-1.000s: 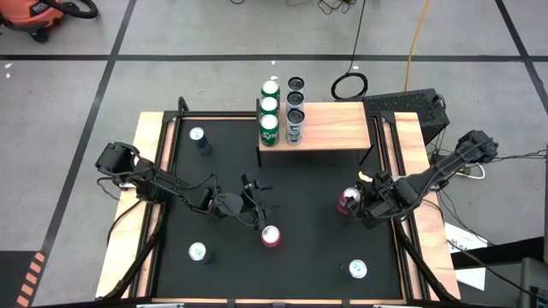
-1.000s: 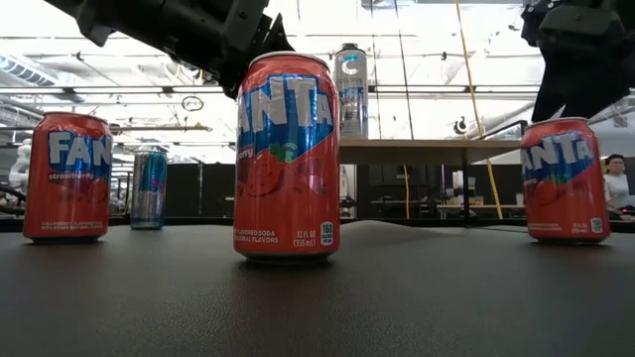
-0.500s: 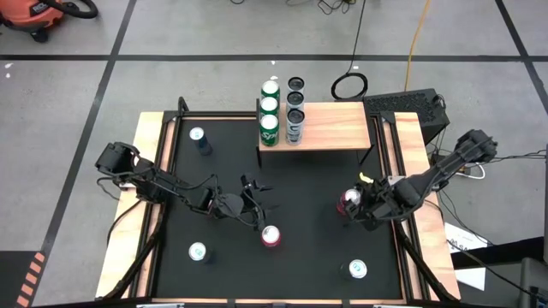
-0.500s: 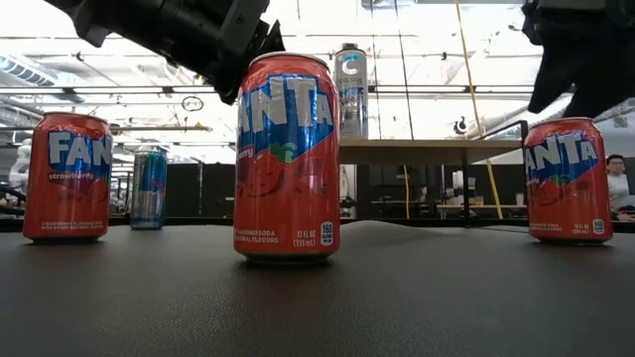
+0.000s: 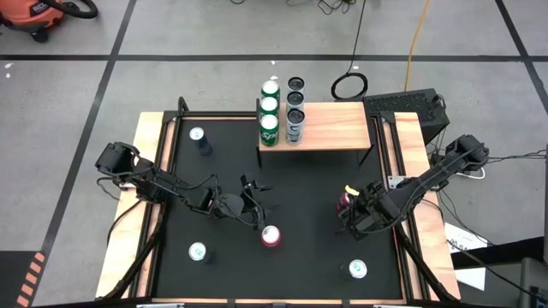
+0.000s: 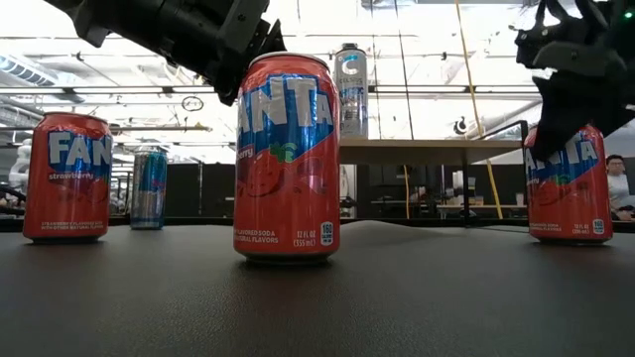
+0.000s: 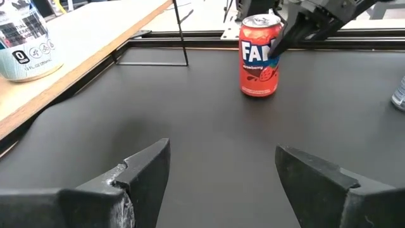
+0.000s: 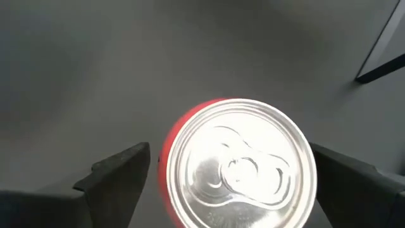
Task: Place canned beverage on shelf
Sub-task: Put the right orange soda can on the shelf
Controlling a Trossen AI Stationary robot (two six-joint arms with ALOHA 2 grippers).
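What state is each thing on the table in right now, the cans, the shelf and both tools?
Right tool: open, fingers straddling the red can from above, not closed.
Red can: upright on the mat.
Left tool: open, empty.
Centre red can: upright, untouched.
Shelf: six cans upright at one end, rest bare.

Even overhead light, soft shadows. Low view: bright ceiling glare, bkgd washed out. Right wrist view: can top (image 8: pixel 239 164) blurred, glary.
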